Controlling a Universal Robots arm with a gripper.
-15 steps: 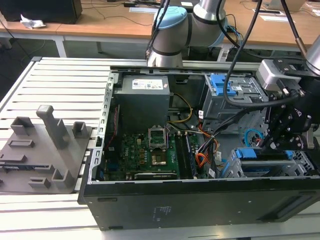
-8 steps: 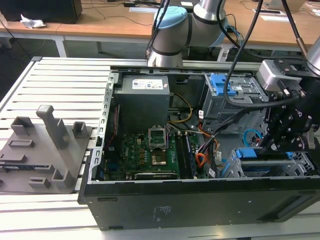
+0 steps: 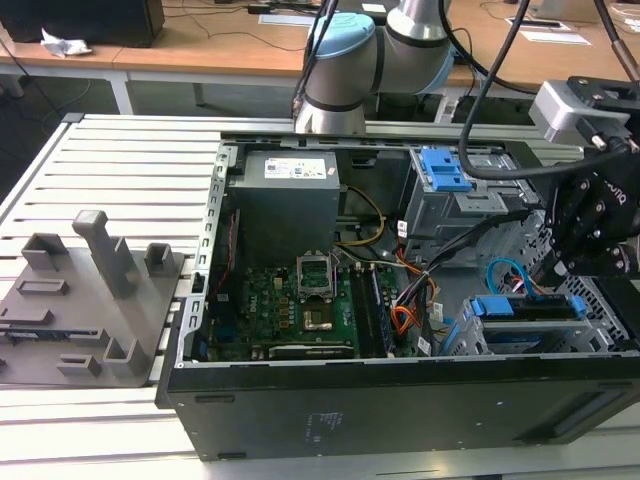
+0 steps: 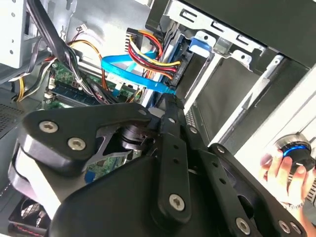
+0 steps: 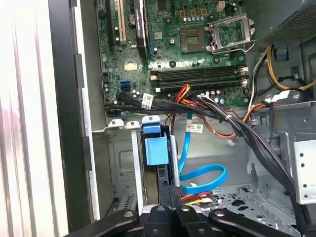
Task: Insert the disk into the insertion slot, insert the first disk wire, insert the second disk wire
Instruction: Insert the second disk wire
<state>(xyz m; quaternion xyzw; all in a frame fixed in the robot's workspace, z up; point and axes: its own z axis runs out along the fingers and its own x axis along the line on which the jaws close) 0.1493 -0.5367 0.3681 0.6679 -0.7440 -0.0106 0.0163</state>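
The disk, in its blue carrier, sits inside the insertion slot, the grey cage at the case's corner on the exterior view's right. A bundle of red, yellow and black wires ends in a connector at the disk's back edge. A flat blue wire loops beside it, and its end meets my fingertips. My gripper is over the disk's back edge with its black fingers drawn together, shut beside the blue wire's connector. In the exterior view the gripper hangs just above the cage.
The open case holds a green motherboard, a power supply and a taller grey bay with a blue latch. Black cable bundles cross above the cage. A grey fixture lies outside on the slatted table. A hand rests by a knob.
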